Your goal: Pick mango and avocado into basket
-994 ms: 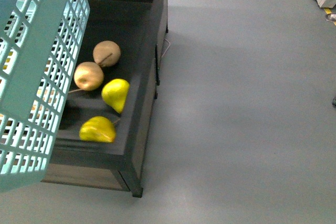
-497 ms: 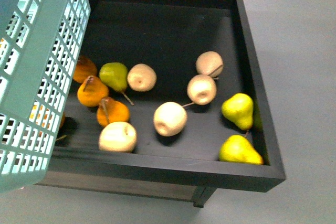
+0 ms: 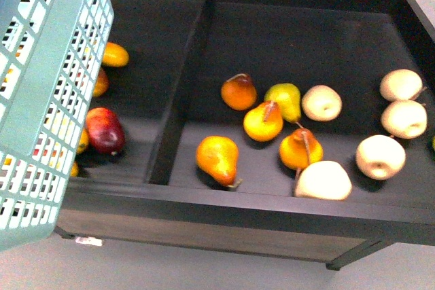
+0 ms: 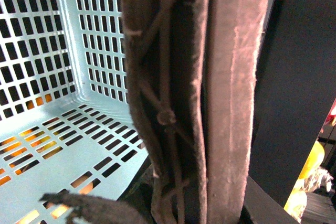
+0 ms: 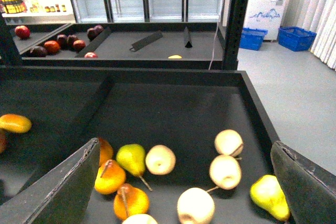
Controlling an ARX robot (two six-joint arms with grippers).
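The turquoise basket (image 3: pixel 47 100) hangs tilted at the left of the front view and hides part of the bin's left compartment. In the left wrist view its slotted floor (image 4: pixel 63 145) is empty, and my left gripper is shut on its brown handles (image 4: pixel 220 103), which hide the fingers. An elongated yellow-orange fruit that looks like the mango (image 3: pixel 114 53) lies in the left compartment beside the basket and also shows in the right wrist view (image 5: pixel 14 123). No avocado is in view. My right gripper (image 5: pixel 181 192) is open and empty above the pears.
A black display bin (image 3: pixel 224 205) has a divider (image 3: pixel 180 100). Its right compartment holds orange pears (image 3: pixel 217 157), a green pear (image 3: pixel 285 98) and pale apples (image 3: pixel 379 156). A red apple (image 3: pixel 104 129) lies left of the divider. A second bin (image 5: pixel 131 45), fridges and blue crates (image 5: pixel 296 38) are behind.
The front view has swung left along the bin: the grey floor on the right is nearly gone, the pears have slid right, and the divider and left compartment have come into view. The basket keeps its place in the view.
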